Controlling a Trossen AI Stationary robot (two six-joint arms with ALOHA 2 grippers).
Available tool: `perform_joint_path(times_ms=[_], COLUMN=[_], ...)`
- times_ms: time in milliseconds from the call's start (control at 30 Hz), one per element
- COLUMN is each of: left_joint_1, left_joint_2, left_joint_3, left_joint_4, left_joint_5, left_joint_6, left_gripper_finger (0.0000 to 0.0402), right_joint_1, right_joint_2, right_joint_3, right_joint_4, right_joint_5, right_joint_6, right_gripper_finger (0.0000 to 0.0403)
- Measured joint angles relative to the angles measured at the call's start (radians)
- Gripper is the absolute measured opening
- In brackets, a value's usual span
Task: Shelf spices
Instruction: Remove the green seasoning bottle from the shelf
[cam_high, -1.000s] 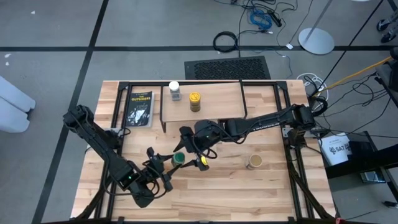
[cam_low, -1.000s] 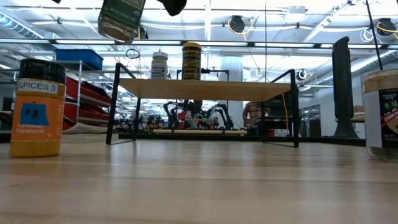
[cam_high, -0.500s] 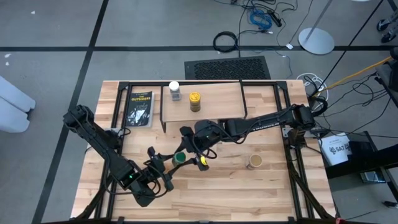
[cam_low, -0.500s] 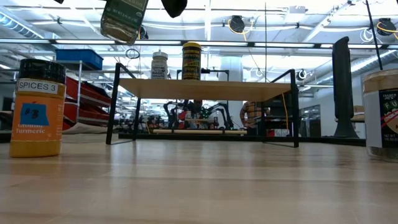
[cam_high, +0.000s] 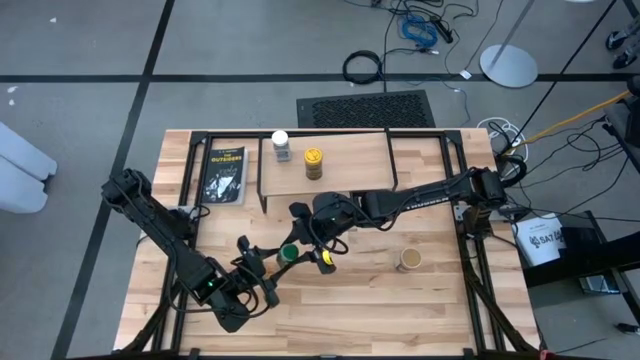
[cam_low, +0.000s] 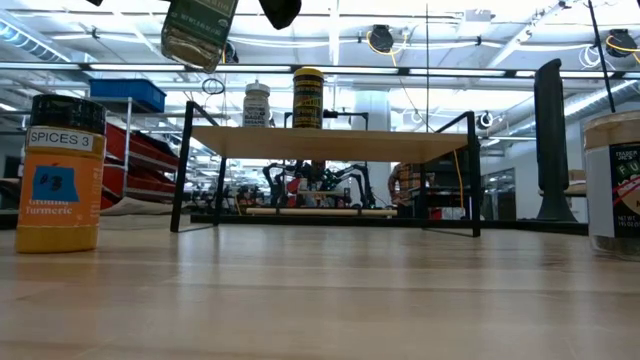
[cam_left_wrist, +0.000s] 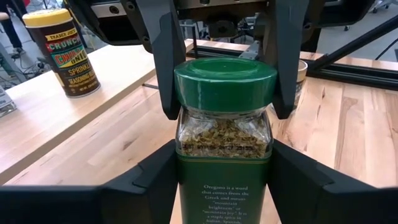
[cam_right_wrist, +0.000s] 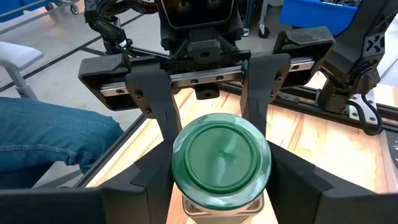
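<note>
Green-lidded jar (cam_high: 288, 254) is up off the tabletop (cam_high: 400, 300), mid-table, in front of the shelf (cam_high: 350, 160), caught between both grippers. Left gripper (cam_left_wrist: 224, 155) clamps its body from both sides, label facing the left wrist camera, dried herb visible through the glass. Right gripper (cam_right_wrist: 221, 155) has its fingers (cam_right_wrist: 155, 106) on either side of the green lid, pressed against or just beside it; can't tell for sure from these views whether it's actually gripping. In the low view the jar (cam_low: 200, 30) hangs tilted near the top edge, well above the wood. On the shelf plank: white-lidded jar (cam_high: 281, 146) and yellow-lidded jar (cam_high: 314, 162) standing upright, near each other toward the plank's left end. Still on the tabletop: orange-bodied jar with dark lid (cam_low: 62, 172), upright, and tan-lidded jar (cam_high: 409, 260), upright, to the right of the grippers and well apart from them. Flat black packet with yellow lettering (cam_high: 225, 174) lies just left of the shelf. A person's blue-jeaned leg (cam_right_wrist: 50, 143) shows beyond the table edge in the right wrist view.
</note>
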Motion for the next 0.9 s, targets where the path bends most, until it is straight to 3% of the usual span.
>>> perform_joint_path(times_ms=[467,900], left_joint_1=[-0.018,-0.092], left_joint_2=[-0.054,-0.222], left_joint_3=[0.000,0.011], left_joint_4=[-0.008,-0.013], left_joint_5=[-0.020,-0.065], left_joint_6=[0.006,0.167], left_gripper_finger=[0.0316,0.0324], right_joint_1=[0.000,0.000], right_joint_2=[0.000,0.001], right_joint_3=[-0.002,-0.004], right_joint_4=[-0.011,-0.015], right_joint_5=[0.000,0.010], right_joint_6=[0.009,0.019], right_gripper_finger=[0.0197,0.0198])
